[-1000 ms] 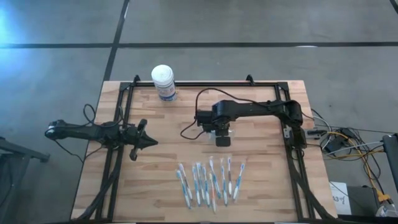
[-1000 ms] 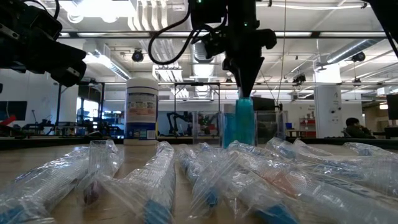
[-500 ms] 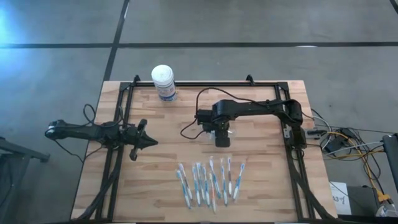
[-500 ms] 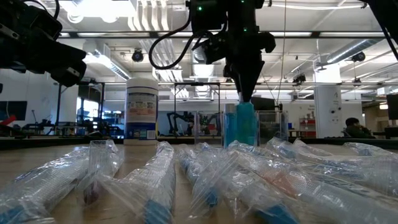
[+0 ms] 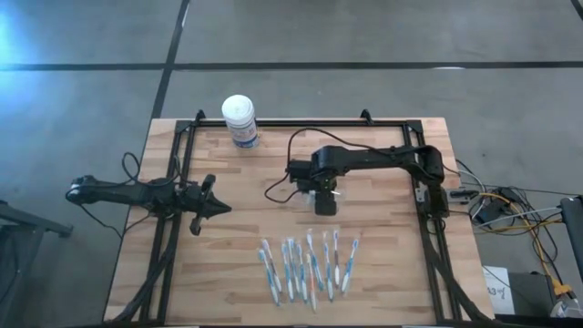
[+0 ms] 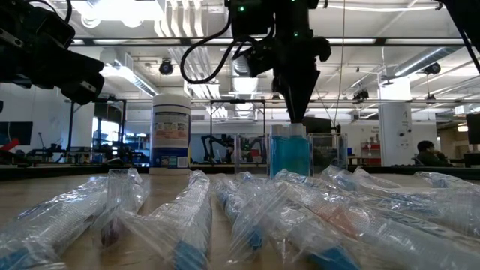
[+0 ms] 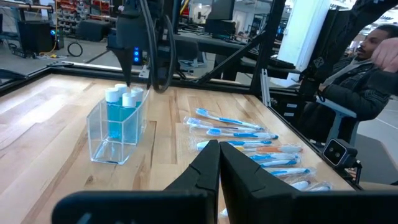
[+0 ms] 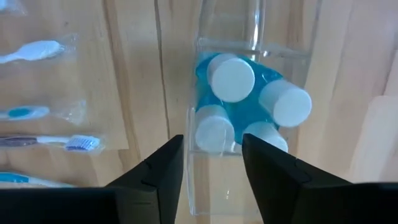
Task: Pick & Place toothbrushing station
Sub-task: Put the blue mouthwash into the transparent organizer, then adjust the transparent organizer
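The wooden table [image 5: 228, 210] carries everything here, and the main change sits near its middle: the right gripper [image 8: 211, 165], hanging straight down over the toothbrushing station [image 7: 118, 127], has spread its fingers [image 8: 155, 171] over the last second. A second ago its tips were pinched on one of the white caps, holding that bottle above the others; now they stand apart and just above them, with nothing between them. In the low view one blue bottle stood higher than the others then and now they stand level, which suggests the last bottle has dropped in and settled. I judge this as a release just made, so this placing step looks done and the next sensible move would be a lift clear without snagging the caps.

The station itself stands upright on the boards, a see-through box holding four white-capped blue bottles [image 8: 233, 78] in its middle, both ends empty.

The left gripper [image 5: 211, 208] waits with its fingers closed and empty, raised over the table's left side, unchanged.

The white-lidded canister [image 5: 240, 121] stands at the far edge, well apart from the station.

The wrapped toothbrushes [image 5: 305, 264] lie in a loose row at the near edge, untouched
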Motion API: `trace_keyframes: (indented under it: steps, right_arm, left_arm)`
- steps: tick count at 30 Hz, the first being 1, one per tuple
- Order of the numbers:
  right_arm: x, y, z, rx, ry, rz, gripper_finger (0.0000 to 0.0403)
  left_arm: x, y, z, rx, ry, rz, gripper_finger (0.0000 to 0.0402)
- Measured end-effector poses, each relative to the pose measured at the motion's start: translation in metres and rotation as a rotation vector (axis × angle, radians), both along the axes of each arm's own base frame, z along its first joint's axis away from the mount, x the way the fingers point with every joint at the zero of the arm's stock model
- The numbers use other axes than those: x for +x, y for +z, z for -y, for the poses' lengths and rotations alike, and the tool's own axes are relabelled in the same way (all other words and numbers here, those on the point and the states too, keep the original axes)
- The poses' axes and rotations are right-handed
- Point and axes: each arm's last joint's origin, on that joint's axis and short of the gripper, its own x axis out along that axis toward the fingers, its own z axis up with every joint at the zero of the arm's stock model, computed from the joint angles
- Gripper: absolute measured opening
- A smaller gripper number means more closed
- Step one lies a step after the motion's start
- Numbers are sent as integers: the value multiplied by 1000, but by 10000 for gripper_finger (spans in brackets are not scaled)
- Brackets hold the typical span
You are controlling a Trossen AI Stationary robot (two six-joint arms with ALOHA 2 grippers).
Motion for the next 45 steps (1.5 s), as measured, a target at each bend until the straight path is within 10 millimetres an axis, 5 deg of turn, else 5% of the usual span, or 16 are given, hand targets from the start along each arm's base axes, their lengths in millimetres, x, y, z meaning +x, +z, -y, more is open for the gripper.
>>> trace_keyframes:
  steps: [7, 11, 14, 27, 45]
  right_arm:
    - [-20, 57, -6, -12, -2, 158, 156]
    - [-36, 99, -17, -36, 35, 548, 137]
    - [-49, 107, -28, -33, 53, 830, 119]
    - [-106, 3, -73, -42, -63, 1226, 12]
    - [-125, -76, -113, -22, -333, 1039, 8]
  left_arm:
    - [0, 0, 0, -13, 1, -2, 14]
    - [0, 0, 0, -14, 1, -1, 14]
    - [0, 0, 0, -14, 1, -3, 14]
    - [1, -2, 0, 34, 14, -13, 10]
    - [9, -13, 2, 17, -31, -140, 5]
